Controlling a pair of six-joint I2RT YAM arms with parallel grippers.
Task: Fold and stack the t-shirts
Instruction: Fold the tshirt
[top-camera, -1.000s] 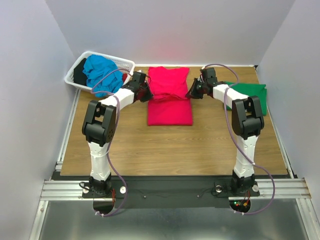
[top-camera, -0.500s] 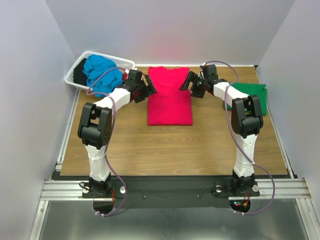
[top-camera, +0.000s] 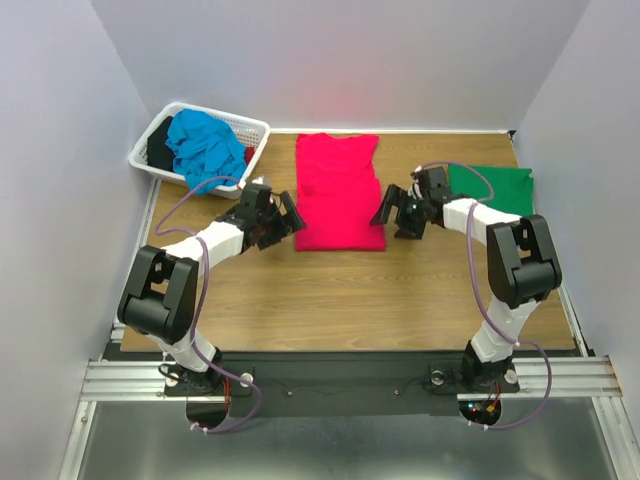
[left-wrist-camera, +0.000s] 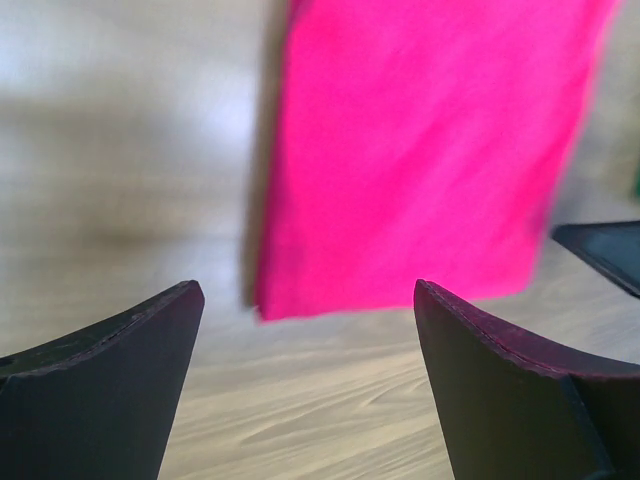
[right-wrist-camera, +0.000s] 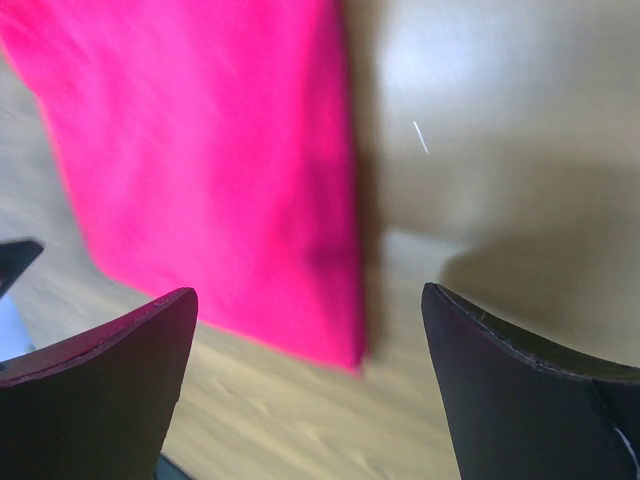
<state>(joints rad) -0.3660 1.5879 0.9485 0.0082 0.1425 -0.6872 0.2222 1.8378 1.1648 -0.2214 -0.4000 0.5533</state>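
The crimson-pink t-shirt (top-camera: 338, 190) lies flat as a long narrow strip in the middle of the table. My left gripper (top-camera: 287, 216) stands open just off its near left corner. My right gripper (top-camera: 388, 211) stands open off its near right corner. Neither touches the cloth. The left wrist view has the pink t-shirt (left-wrist-camera: 420, 150) ahead of the open left gripper (left-wrist-camera: 305, 290), bare wood between the fingers. The right wrist view has the pink t-shirt (right-wrist-camera: 200, 150) ahead of the open right gripper (right-wrist-camera: 310, 295). A folded green t-shirt (top-camera: 497, 186) lies at the right. A turquoise-blue t-shirt (top-camera: 205, 145) is heaped in the basket.
The white lattice laundry basket (top-camera: 222, 116) stands at the table's far left corner, with dark cloth in it beside the blue tee. The wooden table (top-camera: 340, 300) is walled in by grey panels on three sides. The other gripper's finger (left-wrist-camera: 610, 250) shows at the right of the left wrist view.
Both grippers have opened, let go of the pink t-shirt's sides and drawn back toward me to its near corners. The pink shirt now lies flat and long.
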